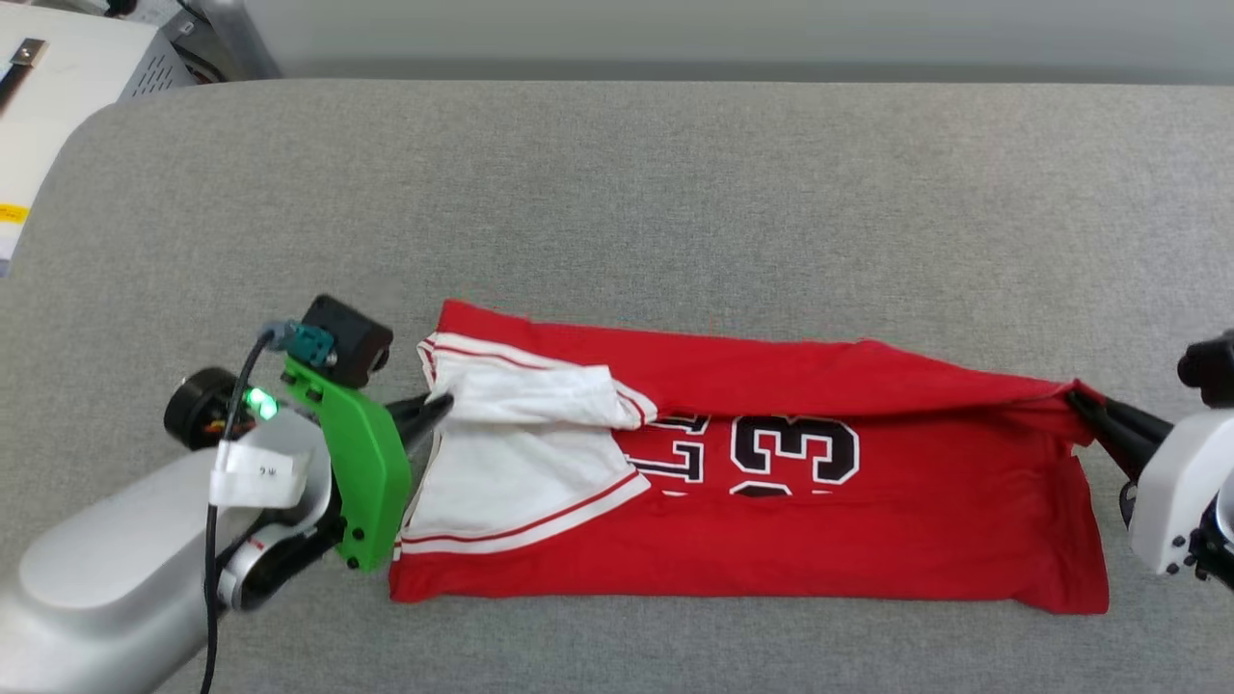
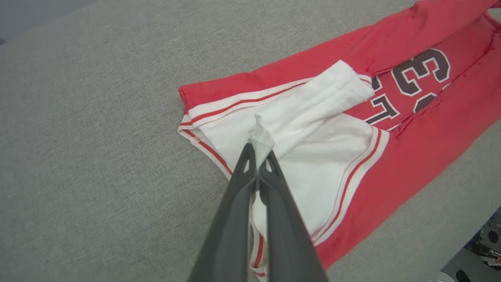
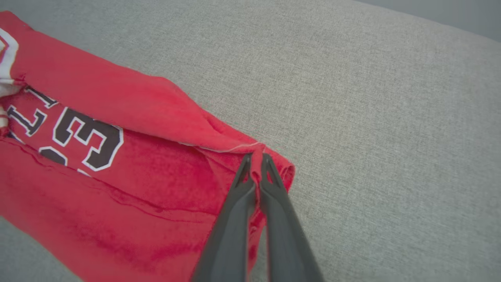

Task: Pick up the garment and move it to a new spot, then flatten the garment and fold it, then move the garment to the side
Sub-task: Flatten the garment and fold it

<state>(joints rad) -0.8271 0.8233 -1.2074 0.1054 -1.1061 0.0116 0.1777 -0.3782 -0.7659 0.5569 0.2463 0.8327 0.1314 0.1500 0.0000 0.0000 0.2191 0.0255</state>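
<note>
The garment (image 1: 868,540), a red jersey with white sleeves and black "23" lettering, lies as a long folded band across the grey padded surface. My left gripper (image 1: 436,405) is shut on the white sleeve fabric at the garment's left end; the left wrist view shows a pinch of white cloth (image 2: 261,141) between the closed fingers (image 2: 242,184). My right gripper (image 1: 1082,403) is shut on the red hem corner at the right end, and in the right wrist view the red fabric (image 3: 156,184) is bunched between the fingertips (image 3: 270,172). The upper edge is folded partly over the lettering.
The grey padded surface (image 1: 675,193) stretches wide behind and to both sides of the garment. A white box-like unit (image 1: 58,87) stands off the back left corner. A grey wall runs along the far edge.
</note>
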